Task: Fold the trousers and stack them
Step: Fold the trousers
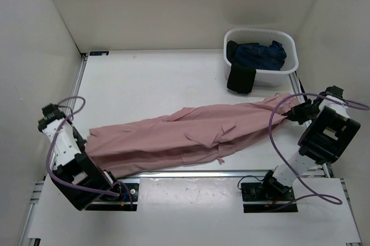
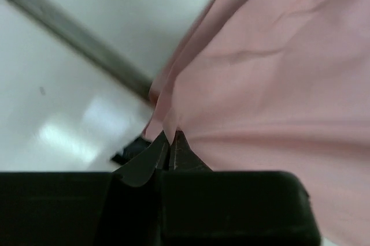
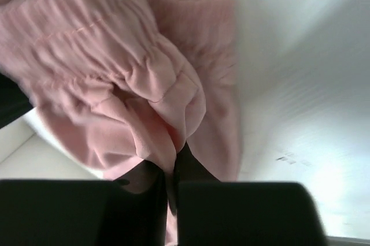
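We saw left end effector (image 2: 171,137) pinching trousers (image 1: 191,133) hem, right end effector (image 3: 173,155) pinching waistband; likely laying-out stage, fold next needed joint lift.

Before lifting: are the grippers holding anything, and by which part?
Both hold the pink trousers: left gripper pinches an edge at the leg end, right gripper the gathered waistband.

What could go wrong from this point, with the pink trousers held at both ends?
The left gripper pinches only a thin edge of the pink trousers, so the cloth may slip if pulled. The purple cable loops across the waistband end near the right gripper and could snag. The middle lies twisted and creased, so a fold might come out uneven.
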Motion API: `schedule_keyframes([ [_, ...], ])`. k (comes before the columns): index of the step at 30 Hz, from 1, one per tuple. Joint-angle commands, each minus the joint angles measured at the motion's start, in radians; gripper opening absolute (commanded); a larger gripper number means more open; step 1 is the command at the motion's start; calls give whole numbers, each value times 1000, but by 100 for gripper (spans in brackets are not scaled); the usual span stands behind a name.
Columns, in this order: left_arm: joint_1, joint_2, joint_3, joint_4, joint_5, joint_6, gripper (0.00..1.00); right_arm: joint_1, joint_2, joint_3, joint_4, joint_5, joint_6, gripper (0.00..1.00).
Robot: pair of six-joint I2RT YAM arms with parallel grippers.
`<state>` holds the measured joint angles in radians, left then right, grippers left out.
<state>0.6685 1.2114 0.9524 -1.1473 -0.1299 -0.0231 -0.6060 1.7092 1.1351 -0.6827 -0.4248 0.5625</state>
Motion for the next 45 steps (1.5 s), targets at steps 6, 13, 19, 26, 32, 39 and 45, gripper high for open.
schedule_keyframes([
  [6,39,-82,-323,175,-332,23,51,1,73,29,26,162,-75,64],
  [13,28,-10,-39,146,-271,23,68,224,-2,107,-92,400,-119,77],
  [19,-87,-10,135,21,-79,23,68,426,-183,26,-112,763,-27,80],
  [26,-291,-24,-95,60,-203,23,68,563,-246,25,-166,1006,31,80],
  [32,-379,16,-337,191,-278,23,68,641,-237,60,-151,1068,16,74],
  [39,-388,273,-334,514,-367,23,59,618,4,78,-89,736,-3,16],
  [45,-388,436,-43,558,-378,23,55,554,24,-21,31,598,82,13],
])
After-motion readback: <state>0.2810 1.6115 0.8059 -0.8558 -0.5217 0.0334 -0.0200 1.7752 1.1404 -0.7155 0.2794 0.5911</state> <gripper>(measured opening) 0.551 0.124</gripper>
